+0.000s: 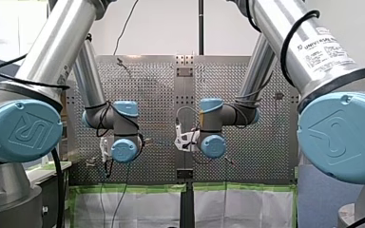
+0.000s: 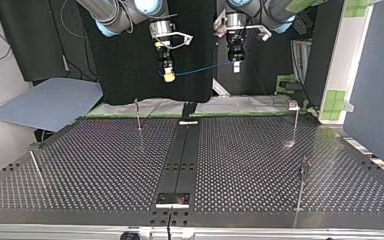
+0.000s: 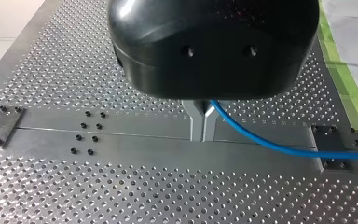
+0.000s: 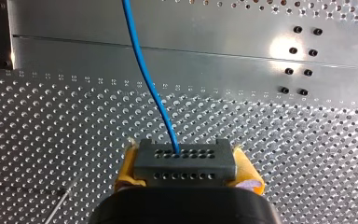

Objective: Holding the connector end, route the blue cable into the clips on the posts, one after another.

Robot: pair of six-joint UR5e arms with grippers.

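Hanging high above the perforated table (image 2: 105,165), we are pinching the grey connector (image 4: 185,163) between the yellow pads (image 4: 127,170) of our right gripper (image 2: 168,75), while our left gripper (image 3: 203,123) is squeezing its metal fingers (image 3: 196,126) together on the blue cable (image 3: 270,144). The cable is stretching through the air between both grippers, well apart from the posts (image 2: 138,114).

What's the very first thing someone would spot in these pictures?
Probably the bright blue cable, strung in the air between my two claws, high above the table in the top view. My right claw, with yellow pads, clamps the grey connector at one end; my left claw pinches the cable further along. Thin posts stand waiting below.
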